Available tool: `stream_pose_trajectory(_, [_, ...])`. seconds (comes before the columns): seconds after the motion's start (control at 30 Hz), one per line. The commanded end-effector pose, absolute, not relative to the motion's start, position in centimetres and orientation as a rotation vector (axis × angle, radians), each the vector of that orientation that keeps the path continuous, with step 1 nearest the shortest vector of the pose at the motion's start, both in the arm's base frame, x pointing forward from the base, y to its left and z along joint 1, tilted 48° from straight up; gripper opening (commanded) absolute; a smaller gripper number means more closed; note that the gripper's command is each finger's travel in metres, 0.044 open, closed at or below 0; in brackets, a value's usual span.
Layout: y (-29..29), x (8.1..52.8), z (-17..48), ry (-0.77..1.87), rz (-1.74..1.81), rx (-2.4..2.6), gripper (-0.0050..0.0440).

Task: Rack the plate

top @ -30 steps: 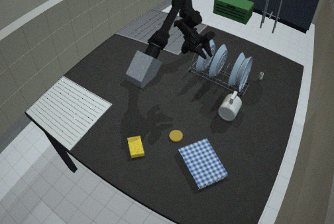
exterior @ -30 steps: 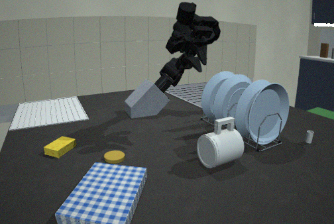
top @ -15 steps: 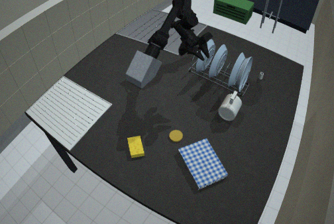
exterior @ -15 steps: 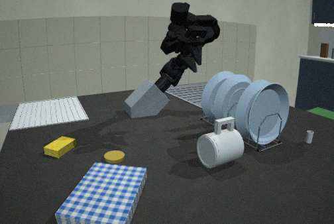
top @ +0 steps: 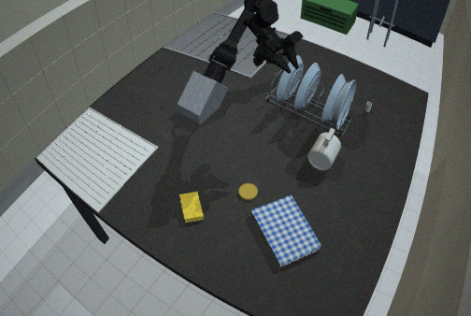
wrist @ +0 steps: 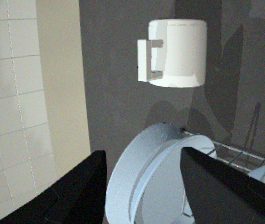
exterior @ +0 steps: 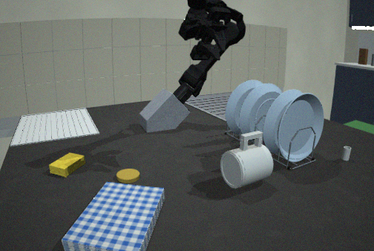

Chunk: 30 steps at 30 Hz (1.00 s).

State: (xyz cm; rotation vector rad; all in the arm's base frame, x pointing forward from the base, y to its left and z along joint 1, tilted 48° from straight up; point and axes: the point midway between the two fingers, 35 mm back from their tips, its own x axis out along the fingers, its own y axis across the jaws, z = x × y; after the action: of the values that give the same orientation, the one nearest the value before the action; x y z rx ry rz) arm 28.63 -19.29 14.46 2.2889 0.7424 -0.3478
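Several pale blue plates stand upright in the wire dish rack (top: pixel 306 108); I see no plate lying on the counter. The end plate (top: pixel 289 79) nearest the arm stands in its slot, and it also shows in the wrist view (wrist: pixel 149 192) and in the exterior view (exterior: pixel 240 105). My gripper (top: pixel 286 59) hovers well above and back from this end plate. Its fingers stand apart with nothing between them, and in the wrist view (wrist: pixel 143 189) they frame the plate's rim from above without touching it. The rack (exterior: pixel 293 157) sits level on the counter.
A white mug (top: pixel 323 150) lies on its side in front of the rack. A small cup (top: pixel 368 107) stands to the rack's right. A yellow sponge (top: pixel 192 207), a yellow disc (top: pixel 248 191) and a blue checked cloth (top: pixel 286 230) lie near the front. A grey block (top: pixel 201 96) holds the arm's base.
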Motion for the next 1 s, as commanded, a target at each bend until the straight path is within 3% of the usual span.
stream_pose_trajectory(0.0, [-20.8,28.6,15.6,0.765,-0.344,2.28,0.0154])
stream_pose_trajectory(0.9, [-24.3,27.3,19.7,0.757,-0.346,2.301,0.0154])
stream_pose_trajectory(0.97, [-24.4,27.3,19.8,0.758,-0.343,2.296,0.0202])
